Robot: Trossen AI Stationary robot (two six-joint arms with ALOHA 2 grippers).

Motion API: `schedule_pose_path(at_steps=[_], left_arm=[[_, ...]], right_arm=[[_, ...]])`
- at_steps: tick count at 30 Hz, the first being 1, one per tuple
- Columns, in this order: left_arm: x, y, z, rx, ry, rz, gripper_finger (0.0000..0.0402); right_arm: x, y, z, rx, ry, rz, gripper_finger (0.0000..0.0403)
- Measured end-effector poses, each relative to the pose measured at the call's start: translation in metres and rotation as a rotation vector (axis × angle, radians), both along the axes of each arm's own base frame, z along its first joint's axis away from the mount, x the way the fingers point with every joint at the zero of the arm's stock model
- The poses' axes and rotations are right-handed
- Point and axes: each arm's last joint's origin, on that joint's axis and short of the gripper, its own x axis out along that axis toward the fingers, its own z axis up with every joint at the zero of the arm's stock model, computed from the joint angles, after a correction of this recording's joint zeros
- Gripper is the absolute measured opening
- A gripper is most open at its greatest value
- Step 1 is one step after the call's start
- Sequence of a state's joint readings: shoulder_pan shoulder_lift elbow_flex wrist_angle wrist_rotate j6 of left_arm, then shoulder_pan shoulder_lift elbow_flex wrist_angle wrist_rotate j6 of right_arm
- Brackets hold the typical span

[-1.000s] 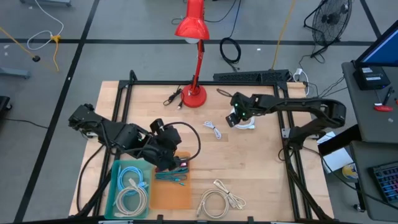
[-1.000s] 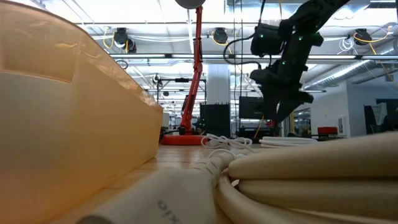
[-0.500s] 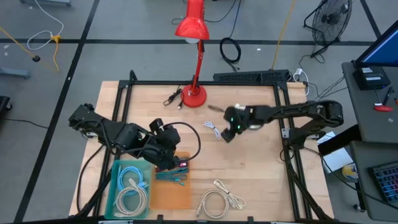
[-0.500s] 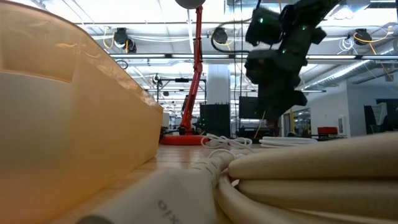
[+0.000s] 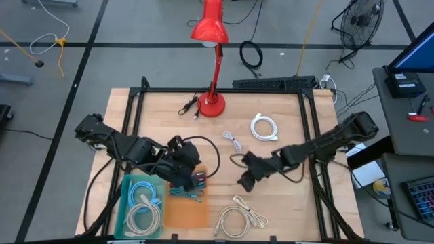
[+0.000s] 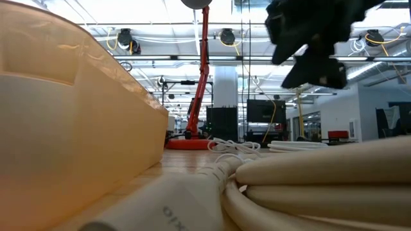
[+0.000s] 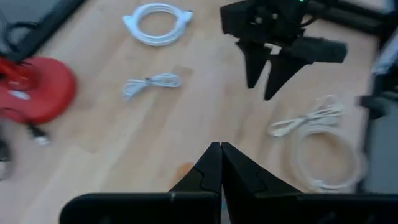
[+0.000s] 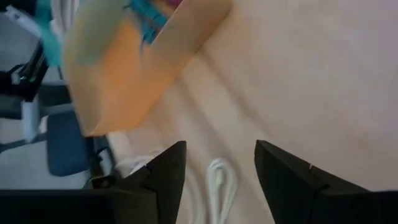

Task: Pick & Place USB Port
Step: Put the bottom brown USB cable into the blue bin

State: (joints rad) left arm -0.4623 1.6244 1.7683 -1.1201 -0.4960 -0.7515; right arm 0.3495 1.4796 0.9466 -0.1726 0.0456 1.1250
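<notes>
Right claw (image 5: 243, 184) has swung from the white coil (image 5: 265, 127) to just beside the orange bin (image 5: 184, 213), fingers half open, empty; beige USB cable (image 5: 237, 217) lies past it; risk: snagging one loop. Left claw (image 5: 192, 177) pinched shut over bin

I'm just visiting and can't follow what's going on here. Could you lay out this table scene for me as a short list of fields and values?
left hand: shut, empty, at the orange bin's far edge
right hand: open, empty, low over mid-table, short of the beige cable
orange bin: front left, teal cables at its far end
teal bin: beside the orange bin, coiled cables inside
beige cable: loose, front centre
white coil: loose, back right
small white cable: loose, mid-table
red lamp: standing at the back edge
</notes>
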Motion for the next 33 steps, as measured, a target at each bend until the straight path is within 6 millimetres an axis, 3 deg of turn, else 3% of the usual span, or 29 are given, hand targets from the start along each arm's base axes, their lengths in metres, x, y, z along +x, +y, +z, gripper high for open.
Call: schedule_pose_path(at_steps=[10, 19, 24, 33], left_arm=[[0.016, -0.042, -0.010, -0.138, -0.136, -0.013, 0.0005], [0.030, -0.079, -0.042, -0.202, -0.112, 0.008, 0.0005], [0.030, -0.092, -0.054, -0.225, -0.088, 0.015, 0.0005], [0.026, -0.105, -0.052, -0.250, -0.127, -0.003, 0.0005]], right_arm=[[-0.029, 0.066, 0.004, 0.030, -0.061, 0.092, 0.0150], [-0.038, 0.097, 0.007, 0.069, -0.177, 0.094, 0.0145], [-0.027, 0.102, 0.014, 0.070, -0.210, 0.102, 0.0145], [0.017, 0.125, 0.081, -0.084, -0.360, 0.275, 0.0145]])
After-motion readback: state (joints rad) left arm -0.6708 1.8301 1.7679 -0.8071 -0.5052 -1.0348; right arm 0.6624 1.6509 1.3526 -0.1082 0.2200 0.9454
